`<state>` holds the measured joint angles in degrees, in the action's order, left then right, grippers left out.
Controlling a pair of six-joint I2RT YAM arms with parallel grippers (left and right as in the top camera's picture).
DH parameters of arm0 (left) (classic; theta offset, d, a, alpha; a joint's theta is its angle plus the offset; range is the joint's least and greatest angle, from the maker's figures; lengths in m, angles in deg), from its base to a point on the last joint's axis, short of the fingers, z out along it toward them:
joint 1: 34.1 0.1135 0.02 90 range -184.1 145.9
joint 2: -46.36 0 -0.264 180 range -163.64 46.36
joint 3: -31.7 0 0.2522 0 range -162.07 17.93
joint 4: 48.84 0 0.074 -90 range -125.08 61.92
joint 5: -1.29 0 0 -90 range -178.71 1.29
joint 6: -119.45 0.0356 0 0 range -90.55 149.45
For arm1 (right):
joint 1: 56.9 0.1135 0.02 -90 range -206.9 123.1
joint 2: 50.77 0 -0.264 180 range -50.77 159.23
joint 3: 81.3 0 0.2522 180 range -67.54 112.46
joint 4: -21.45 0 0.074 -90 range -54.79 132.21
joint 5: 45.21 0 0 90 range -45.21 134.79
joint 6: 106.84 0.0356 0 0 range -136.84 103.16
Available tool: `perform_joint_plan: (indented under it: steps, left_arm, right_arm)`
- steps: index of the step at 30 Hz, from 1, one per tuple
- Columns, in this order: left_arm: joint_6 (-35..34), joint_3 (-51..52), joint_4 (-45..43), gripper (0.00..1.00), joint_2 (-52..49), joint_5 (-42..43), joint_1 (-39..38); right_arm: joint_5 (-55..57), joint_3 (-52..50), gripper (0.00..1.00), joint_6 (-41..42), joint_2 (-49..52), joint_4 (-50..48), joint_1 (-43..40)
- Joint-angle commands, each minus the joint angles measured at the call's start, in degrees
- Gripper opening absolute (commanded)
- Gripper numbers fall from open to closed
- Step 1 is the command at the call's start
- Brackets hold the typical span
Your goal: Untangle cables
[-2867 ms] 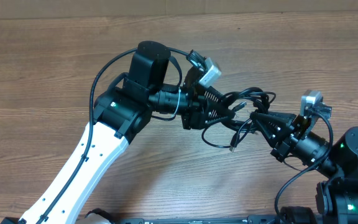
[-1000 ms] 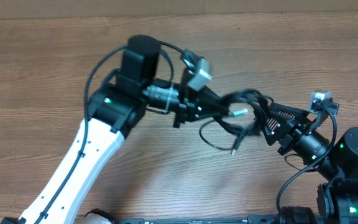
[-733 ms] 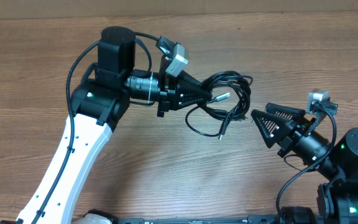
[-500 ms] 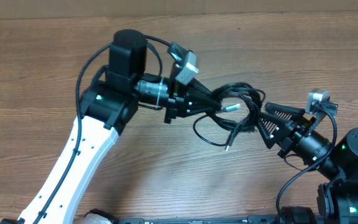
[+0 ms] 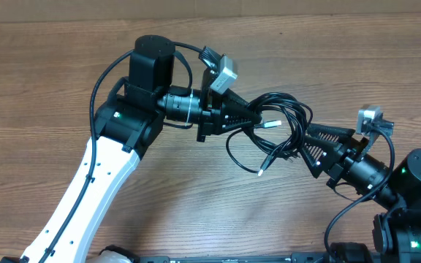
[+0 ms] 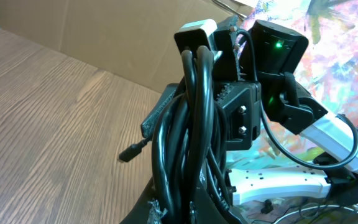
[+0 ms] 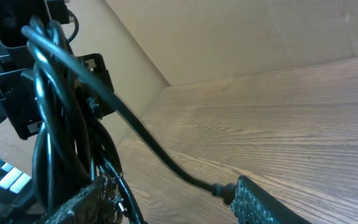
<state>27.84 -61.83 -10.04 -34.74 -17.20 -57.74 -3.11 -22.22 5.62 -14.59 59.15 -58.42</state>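
Little was done yet: the cables (image 5: 287, 111) made one tangled coil, held up off the table (image 5: 50, 73) between the two arms, with a plug end dangling below and no strand drawn free (separating the two wires was all left to do, by my reading). The left gripper (image 5: 256, 117), reaching rightward on a level wrist, was clamped tight on the coil's left side. The right gripper (image 5: 302, 142) pointed left toward it with jaws apart, straddling strands at the coil's right edge without visibly pinching any.
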Motion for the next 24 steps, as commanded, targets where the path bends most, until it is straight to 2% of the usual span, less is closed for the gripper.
perform_joint_plan:
  steps: [1, 8, 13, 18, 24]
  left_arm:
    - [-1.86, -0.74, -0.07, 0.04, 1.4, -3.76, -0.09]
    - [-3.15, -0.74, 0.9, 0.04, 1.38, -7.28, -0.57]
    - [-3.1, -0.74, 1.27, 0.04, 1.29, -9.01, -4.74]
    - [-3.02, -0.74, 1.27, 0.04, 1.29, -9.16, -8.76]
    - [-2.89, -0.74, 1.11, 0.04, 1.29, -9.11, -8.85]
  right_arm:
    - [-3.74, 0.5, 0.6, -0.44, -0.42, -0.76, -0.09]
    - [-4.96, 0.5, 0.6, -0.42, -0.42, -1.79, -0.09]
    - [-4.7, 0.5, 0.6, -0.2, -0.42, -3.32, -0.09]
    - [-2.71, 0.5, 0.6, -0.2, -0.37, -3.32, -0.11]
    - [-1.36, 0.5, 0.59, -0.22, -0.37, -2.45, -0.11]
